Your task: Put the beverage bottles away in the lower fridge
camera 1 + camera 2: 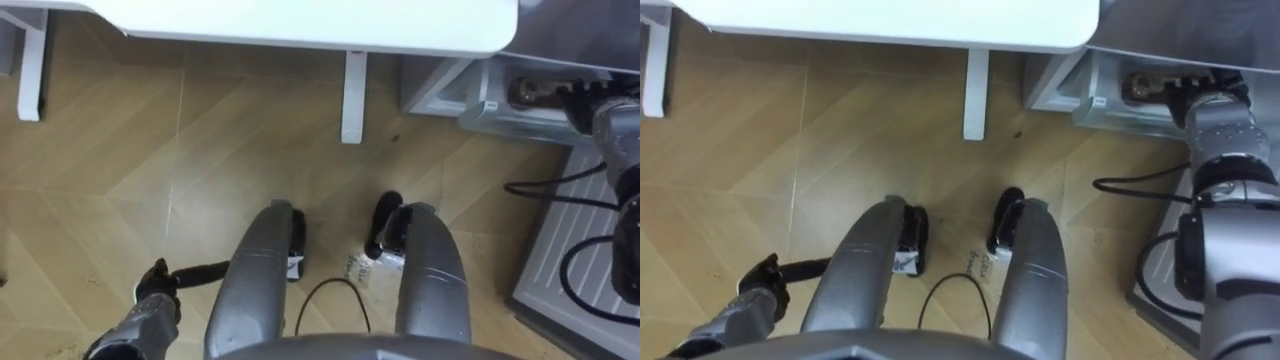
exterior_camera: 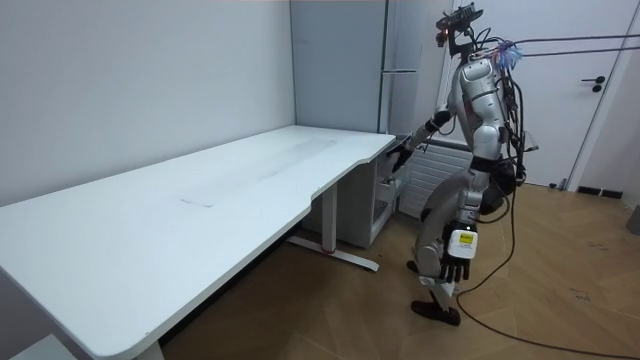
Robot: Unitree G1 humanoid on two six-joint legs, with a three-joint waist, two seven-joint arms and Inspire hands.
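Note:
I stand at the end of the white desk, before the tall grey fridge. My right arm reaches forward and down to the fridge's lower compartment. My right hand is at its opening, and something small and brownish shows at its tip. Whether that is a drink in the hand is unclear. The same hand is seen by the desk's corner in the room view. My left hand hangs beside my leg with relaxed fingers and holds nothing.
The white desk spans the top of the eye views, with one leg just ahead of my feet. A ribbed light panel lies low on my right, with black cables over it. Wooden floor lies around me.

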